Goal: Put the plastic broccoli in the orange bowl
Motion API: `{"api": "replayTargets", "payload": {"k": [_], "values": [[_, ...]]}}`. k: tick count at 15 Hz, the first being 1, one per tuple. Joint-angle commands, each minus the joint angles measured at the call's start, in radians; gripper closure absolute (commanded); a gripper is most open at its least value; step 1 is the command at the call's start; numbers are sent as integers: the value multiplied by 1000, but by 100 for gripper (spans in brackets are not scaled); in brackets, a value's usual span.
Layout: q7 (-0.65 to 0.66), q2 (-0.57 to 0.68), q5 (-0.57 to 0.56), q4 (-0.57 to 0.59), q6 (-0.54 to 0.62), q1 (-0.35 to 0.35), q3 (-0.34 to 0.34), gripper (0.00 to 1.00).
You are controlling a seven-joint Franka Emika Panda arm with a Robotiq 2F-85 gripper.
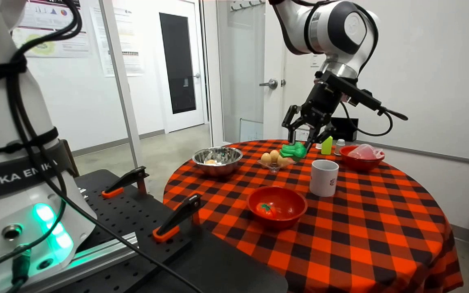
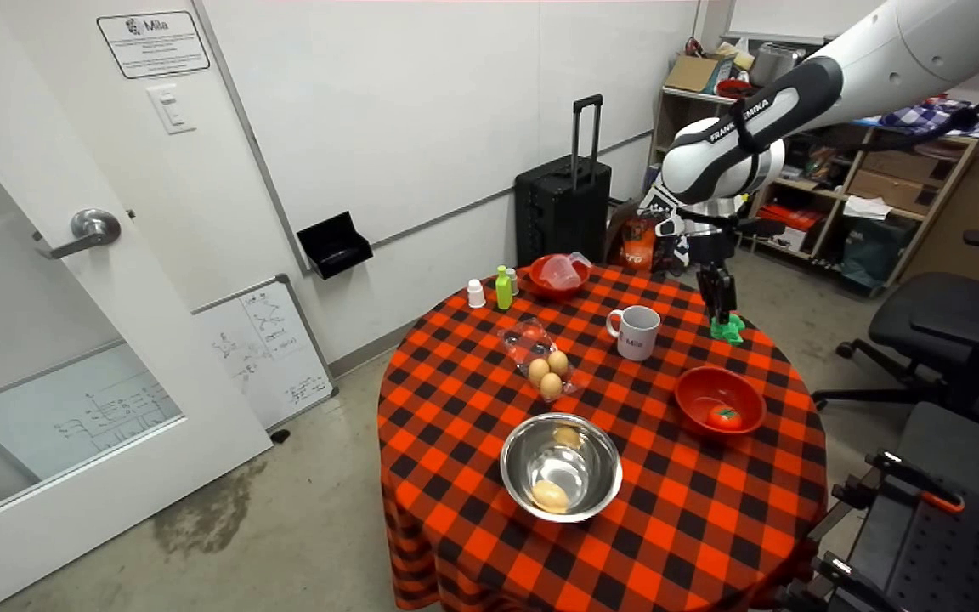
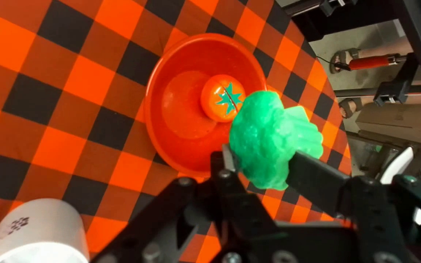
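Observation:
The bright green plastic broccoli (image 1: 293,151) is clamped between the fingers of my gripper (image 1: 299,145) and held above the table; it also shows in an exterior view (image 2: 728,330) and in the wrist view (image 3: 265,135). The glossy red-orange bowl (image 1: 278,223) stands on the table with a toy tomato (image 3: 216,100) inside it. The bowl also shows in an exterior view (image 2: 704,384) and in the wrist view (image 3: 156,106), where the broccoli overlaps its lower right rim. In an exterior view, the gripper (image 2: 720,313) is beyond the bowl, not over it.
A white mug (image 1: 323,179) stands beside the bowl. A silver metal bowl (image 2: 517,478), a clear egg carton with eggs (image 2: 550,374), a green bottle (image 2: 503,289), white shakers (image 2: 476,293) and another red bowl (image 1: 354,163) with a pinkish thing stand on the checkered table.

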Motion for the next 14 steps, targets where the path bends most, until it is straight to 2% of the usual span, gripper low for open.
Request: {"api": "replayTargets", "payload": {"k": [1,6,14], "values": [[10,54,52,4,24,15,-13,86],[30,120,79,10,32,23,-8,86],[135,185,75,8,138,30,-13,86]]}}
